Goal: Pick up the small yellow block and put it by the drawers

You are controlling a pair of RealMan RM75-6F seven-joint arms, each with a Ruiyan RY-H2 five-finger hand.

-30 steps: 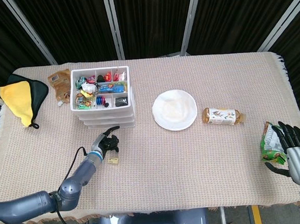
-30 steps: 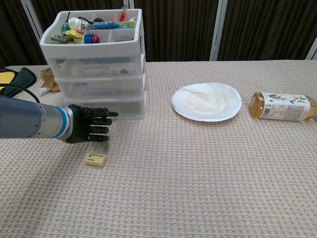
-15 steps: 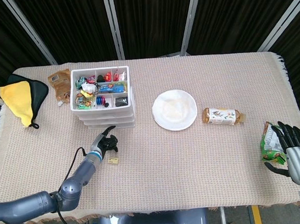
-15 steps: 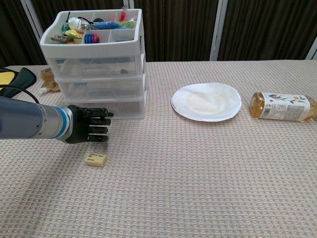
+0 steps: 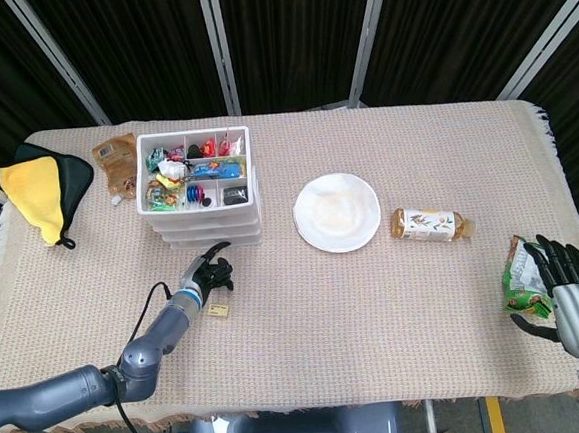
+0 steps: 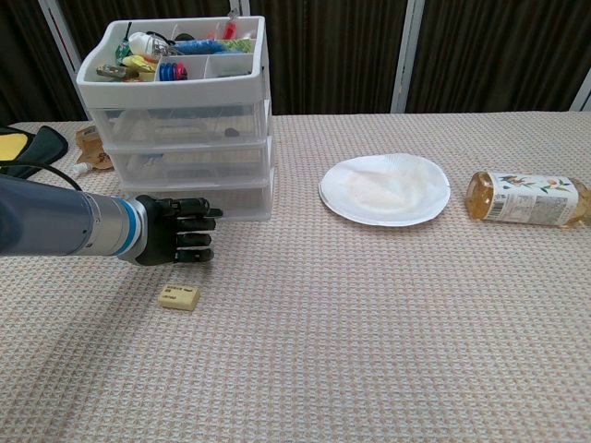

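The small yellow block (image 6: pixel 178 297) (image 5: pixel 217 308) lies flat on the woven tablecloth, a short way in front of the white drawer unit (image 6: pixel 185 148) (image 5: pixel 203 223). My left hand (image 6: pixel 175 242) (image 5: pixel 207 276) hovers just above and behind the block, between it and the drawers, with its fingers curled in and nothing in them. It does not touch the block. My right hand (image 5: pixel 575 294) hovers at the table's right edge with fingers spread, holding nothing.
A white plate (image 6: pixel 384 189) sits mid-table. A tea bottle (image 6: pixel 523 198) lies on its side to the right. A green snack bag (image 5: pixel 520 277) lies beside my right hand. A yellow and black cloth (image 5: pixel 39 191) and a brown packet (image 5: pixel 117 158) lie at the far left.
My left hand has shifted slightly to the right and forward, staying above the block. The block and my right hand have not moved.
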